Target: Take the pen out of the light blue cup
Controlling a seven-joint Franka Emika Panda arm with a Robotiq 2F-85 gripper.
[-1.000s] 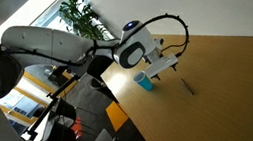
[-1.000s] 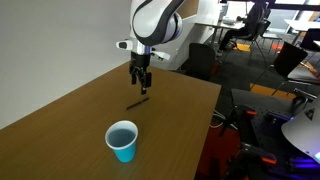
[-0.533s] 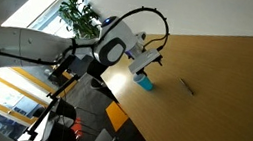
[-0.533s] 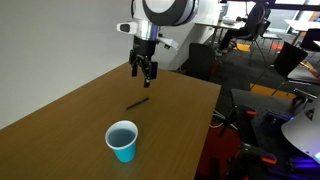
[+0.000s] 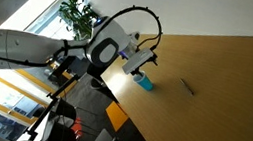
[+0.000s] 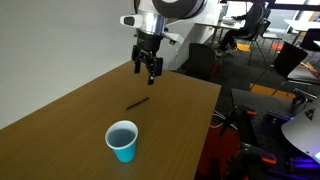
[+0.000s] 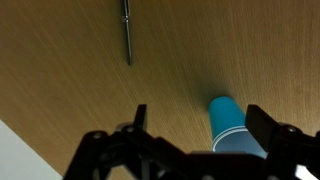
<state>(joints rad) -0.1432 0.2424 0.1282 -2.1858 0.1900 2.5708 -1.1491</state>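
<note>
The pen (image 6: 137,102) lies flat on the table (image 6: 60,120), outside the light blue cup (image 6: 122,140), which stands upright toward the edge nearest the camera. The gripper (image 6: 150,72) hangs high over the table, jaws apart and empty. The task looks done to me; any retreat should go upward, clear of both

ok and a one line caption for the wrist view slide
Open hand over the wooden table; the pen lies flat on the wood, outside the light blue cup.
</note>
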